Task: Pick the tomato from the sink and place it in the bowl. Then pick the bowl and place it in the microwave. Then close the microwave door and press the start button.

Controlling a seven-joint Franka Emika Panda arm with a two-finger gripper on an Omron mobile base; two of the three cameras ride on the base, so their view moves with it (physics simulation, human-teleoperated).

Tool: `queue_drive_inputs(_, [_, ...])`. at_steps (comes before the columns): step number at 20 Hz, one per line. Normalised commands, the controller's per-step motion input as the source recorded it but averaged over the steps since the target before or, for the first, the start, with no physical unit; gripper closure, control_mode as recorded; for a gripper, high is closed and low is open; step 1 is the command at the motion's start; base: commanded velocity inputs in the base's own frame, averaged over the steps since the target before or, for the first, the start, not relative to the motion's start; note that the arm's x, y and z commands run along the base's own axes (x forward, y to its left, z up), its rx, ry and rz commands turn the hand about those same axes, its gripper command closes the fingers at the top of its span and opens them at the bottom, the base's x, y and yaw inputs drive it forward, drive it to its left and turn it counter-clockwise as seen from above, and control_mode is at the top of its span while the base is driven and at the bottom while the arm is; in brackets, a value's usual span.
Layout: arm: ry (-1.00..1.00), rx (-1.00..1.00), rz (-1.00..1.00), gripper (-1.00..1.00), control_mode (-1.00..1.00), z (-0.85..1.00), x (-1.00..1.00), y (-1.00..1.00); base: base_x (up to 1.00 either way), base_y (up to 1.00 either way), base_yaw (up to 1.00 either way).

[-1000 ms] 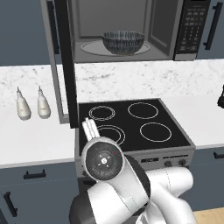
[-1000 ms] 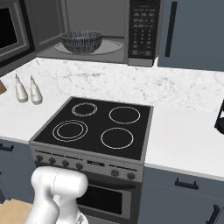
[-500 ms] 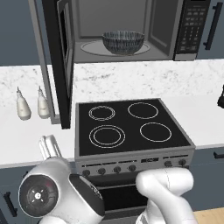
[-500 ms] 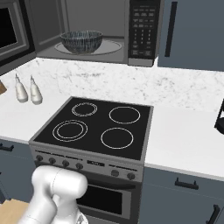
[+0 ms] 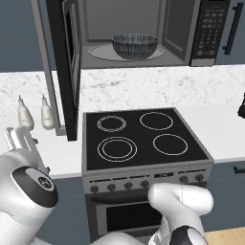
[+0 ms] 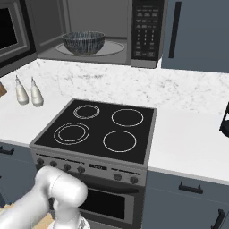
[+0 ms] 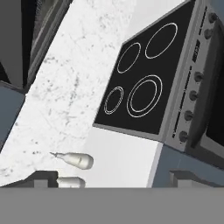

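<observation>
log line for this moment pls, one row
stage: bowl on turntable inside microwave | microwave door open | end effector open, empty, low left of stove | next: close door

microwave door [image 5: 67,62] cut by top edge, bowl [image 5: 134,46] contents hidden by rim

A white marble counter [image 6: 188,143] and backsplash flank a black four-ring stove [image 6: 100,129], with blue-grey cabinets [image 6: 197,33] above.

arm swung low left, tool [image 5: 19,139] beside counter edge, jaws apart
</observation>
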Motion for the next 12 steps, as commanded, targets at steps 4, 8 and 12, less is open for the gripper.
queue_drive_inputs(4, [-0.05, -0.01, -0.31, -1.0, -1.0, 0.44, 0.96, 0.14, 0.0, 0.0, 0.0])
queue_drive_inputs(8, [-0.14, 0.0, -0.29, -1.0, -1.0, 0.29, 0.55, -0.33, 0.0, 0.0, 0.0])
queue_drive_inputs(12, [-0.22, 0.0, -0.28, -1.0, -1.0, 0.13, 0.04, -0.96, 0.0, 0.0, 0.0])
